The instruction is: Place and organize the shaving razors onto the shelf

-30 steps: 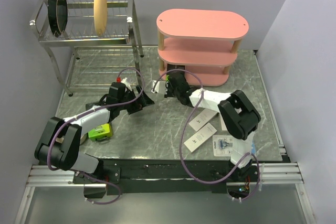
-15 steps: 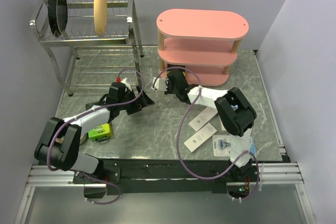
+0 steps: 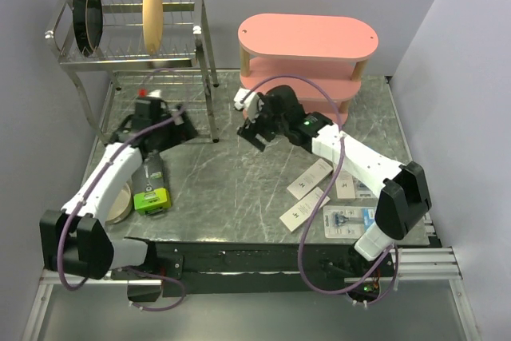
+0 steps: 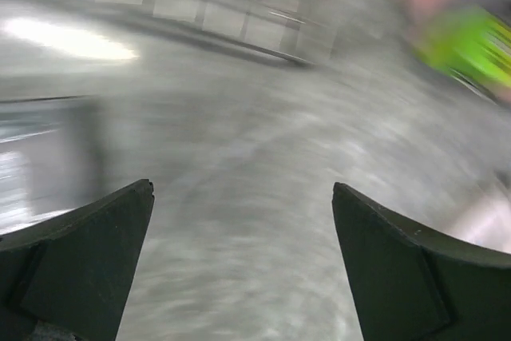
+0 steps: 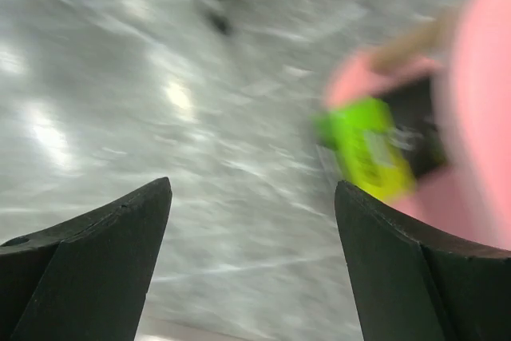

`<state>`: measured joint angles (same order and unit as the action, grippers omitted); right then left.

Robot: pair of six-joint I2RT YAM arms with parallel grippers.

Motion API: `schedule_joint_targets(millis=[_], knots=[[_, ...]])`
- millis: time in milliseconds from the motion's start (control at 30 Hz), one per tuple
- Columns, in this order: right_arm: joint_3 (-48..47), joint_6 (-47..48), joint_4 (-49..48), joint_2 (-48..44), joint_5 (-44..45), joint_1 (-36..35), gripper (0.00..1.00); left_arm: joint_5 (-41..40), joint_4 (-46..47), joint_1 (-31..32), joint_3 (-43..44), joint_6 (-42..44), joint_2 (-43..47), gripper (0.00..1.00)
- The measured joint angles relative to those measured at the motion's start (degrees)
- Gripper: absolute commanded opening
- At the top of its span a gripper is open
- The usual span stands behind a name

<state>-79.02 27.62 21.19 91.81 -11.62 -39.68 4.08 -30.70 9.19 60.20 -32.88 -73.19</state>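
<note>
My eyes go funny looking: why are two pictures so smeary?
Left wrist view: everything past the fingers is streaked, the green box just a smear. Right wrist view: the same, with the shelf a fuzzy pink blob. Top view: sharp except for my blurred left gripper.

nothing can be read for certain. the slim white boxes [image 3: 309, 178] each bear a small dark mark in the middle, too small to make out. the blister pack [image 3: 349, 219] has a blue card with print too fine to read. the lime-green box [image 3: 152, 200] shows unreadable dark lettering. the second lime-green box [image 5: 367, 149] is only a blur.
</note>
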Motion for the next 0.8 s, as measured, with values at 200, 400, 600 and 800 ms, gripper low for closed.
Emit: schedule_joint_targets(millis=[200,400,600,800], knots=[[-5.1,-13.4,2.0,4.9,-6.7,-5.2,0.90,-6.4,-6.6,-14.8,0.0,2.5,-0.1,1.00],[-4.9,-19.1,2.6,5.7,-8.9,-6.1,0.89,-8.7,-7.8,-19.8,0.0,3.3,-2.8,0.96],[-3.1,-21.6,1.6,5.6,-9.6,-6.3,0.89,-10.6,-7.7,-25.0,-2.0,2.2,-7.5,0.91],[-1.8,-21.8,1.6,5.5,-9.6,-6.5,0.89,-8.0,-5.9,-25.0,-3.2,2.0,-12.1,0.76]])
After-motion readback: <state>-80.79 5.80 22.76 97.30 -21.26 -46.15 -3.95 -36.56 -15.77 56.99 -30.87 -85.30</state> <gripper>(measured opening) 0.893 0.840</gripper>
